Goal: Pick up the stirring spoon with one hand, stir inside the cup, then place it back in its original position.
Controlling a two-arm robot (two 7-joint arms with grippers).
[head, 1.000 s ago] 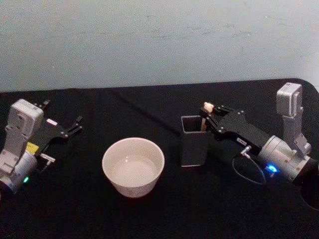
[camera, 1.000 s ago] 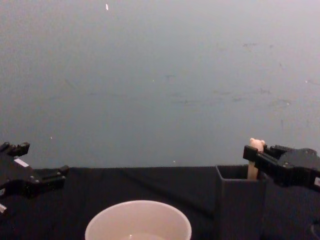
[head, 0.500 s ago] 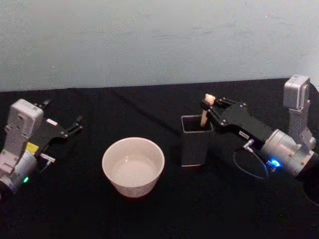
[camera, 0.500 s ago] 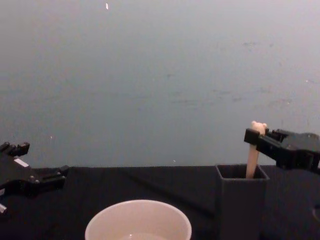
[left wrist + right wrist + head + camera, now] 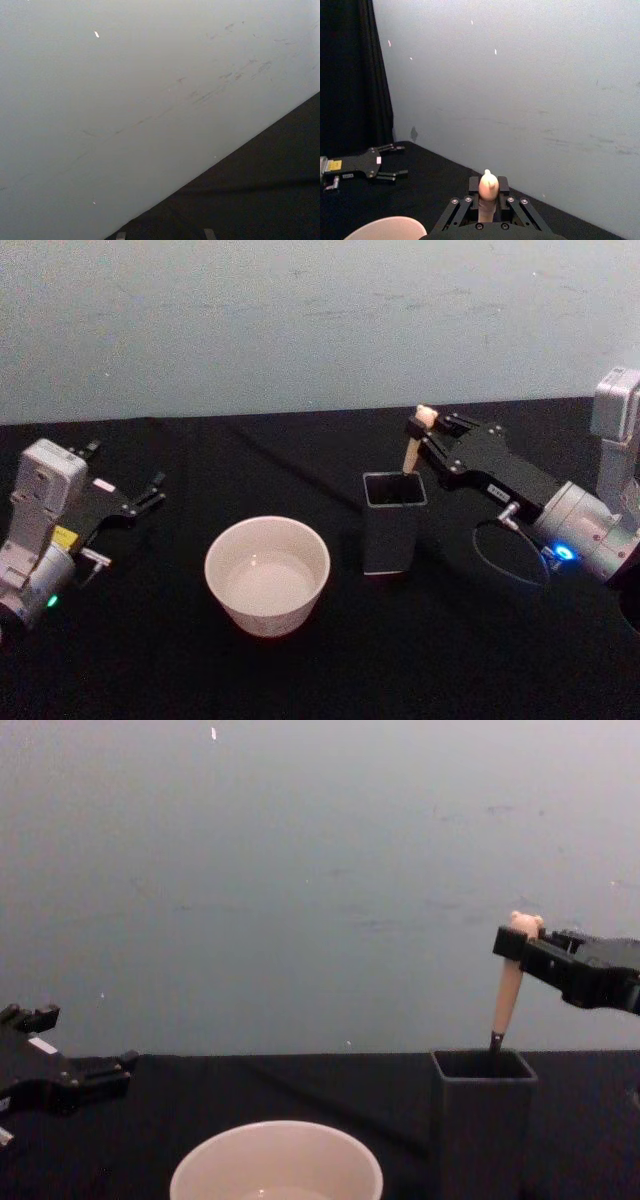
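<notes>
My right gripper point(image 5: 428, 431) is shut on the top of the stirring spoon point(image 5: 508, 992), just under its small bear head point(image 5: 488, 184). The beige handle hangs almost upright above the dark grey square holder point(image 5: 391, 523), and its thin metal neck dips into the holder's mouth point(image 5: 484, 1065); the bowl is hidden inside. The cream-white cup point(image 5: 267, 574) sits left of the holder on the black table, also seen low in the chest view point(image 5: 276, 1163). My left gripper point(image 5: 146, 496) rests open at the far left, apart from everything point(image 5: 75, 1070).
A black cloth point(image 5: 300, 660) covers the table, and a pale wall point(image 5: 300, 320) rises behind it. The right arm's body point(image 5: 580, 535) reaches in from the right edge. Open tabletop lies between the cup and the left arm.
The right gripper has risen with the spoon, drawing most of the handle out of the holder. The left arm has stayed where it was.
</notes>
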